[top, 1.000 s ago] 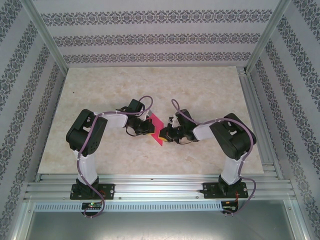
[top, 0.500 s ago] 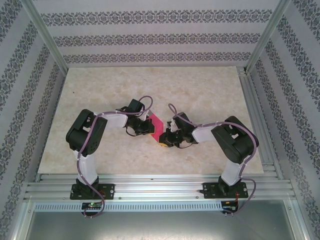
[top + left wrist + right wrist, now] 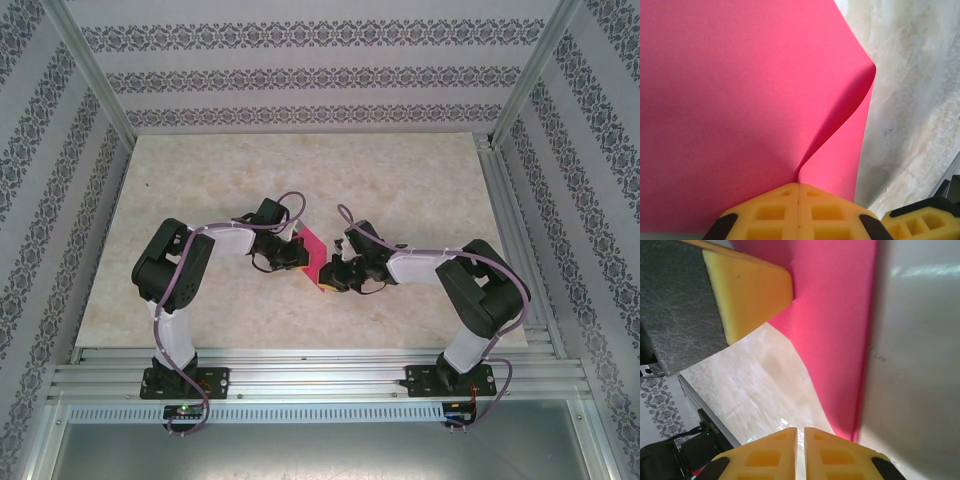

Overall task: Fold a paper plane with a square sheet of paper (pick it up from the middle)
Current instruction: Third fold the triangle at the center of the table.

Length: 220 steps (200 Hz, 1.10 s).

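The pale counter is lying under both arms, and near its middle the square sheet of paper is being held down, buckling into a soft curl. The left gripper is pinching its edge. The right gripper is moving along the sheet's folded edge, nearly closed (a thin slit, nothing visibly inside). This looks like an early fold being set up; next, the right gripper needs to press along the fold.

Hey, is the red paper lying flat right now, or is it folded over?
Folded over, not flat. The square sheet of paper is held down by the shut left gripper, and one flap curls back in a soft bend. A sharp, straight fold shows along one side.
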Tool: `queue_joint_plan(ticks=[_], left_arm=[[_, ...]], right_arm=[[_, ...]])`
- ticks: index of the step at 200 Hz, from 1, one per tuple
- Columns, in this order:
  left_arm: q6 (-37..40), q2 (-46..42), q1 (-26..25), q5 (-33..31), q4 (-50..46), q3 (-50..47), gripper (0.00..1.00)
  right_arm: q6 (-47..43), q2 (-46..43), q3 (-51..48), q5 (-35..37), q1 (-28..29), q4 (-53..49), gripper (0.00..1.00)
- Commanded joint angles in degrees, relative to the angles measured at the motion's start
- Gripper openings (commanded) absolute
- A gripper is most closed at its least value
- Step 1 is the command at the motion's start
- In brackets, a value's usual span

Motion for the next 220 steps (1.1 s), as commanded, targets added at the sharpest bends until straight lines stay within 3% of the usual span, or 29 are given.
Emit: queue_joint_plan(ticks=[1,41,87,116,139,190,220], left_arm=[[0.61,-0.31,0.41,-2.65,-3.43,-0.31,0.01],[0.52,-0.31,0.41,-2.07,-3.08,-0.27,0.01],[0.7,-0.35,0.41,-2.11,-3.12,-0.5,0.01],[0.65,-0.38,0.4,-2.16,-3.08,-0.5,0.01],[0.52,-0.13,0.41,-2.0,-2.86,-0.5,0.01],[0.52,0.11,0.37,-1.85,-2.82,-0.46,0.01],[0.69,-0.33,0.37,-2.03,-3.17,-0.49,0.01]], right_arm=[[-1.96,2.41,2.38,2.54,1.48,-3.26,0.12],[-5.05,4.54,4.01,9.55,2.33,-12.94,0.1],[-1.31,1.17,2.77,2.92,1.78,-3.21,0.11],[-1.52,-1.82,5.31,3.87,-1.02,-4.13,0.12],[-4.31,0.66,7.78,4.46,-1.93,-7.4,0.12],[-4.13,8.51,6.14,3.19,-1.14,-4.66,0.12],[-4.75,8.47,6.2,2.51,-1.99,-4.59,0.12]])
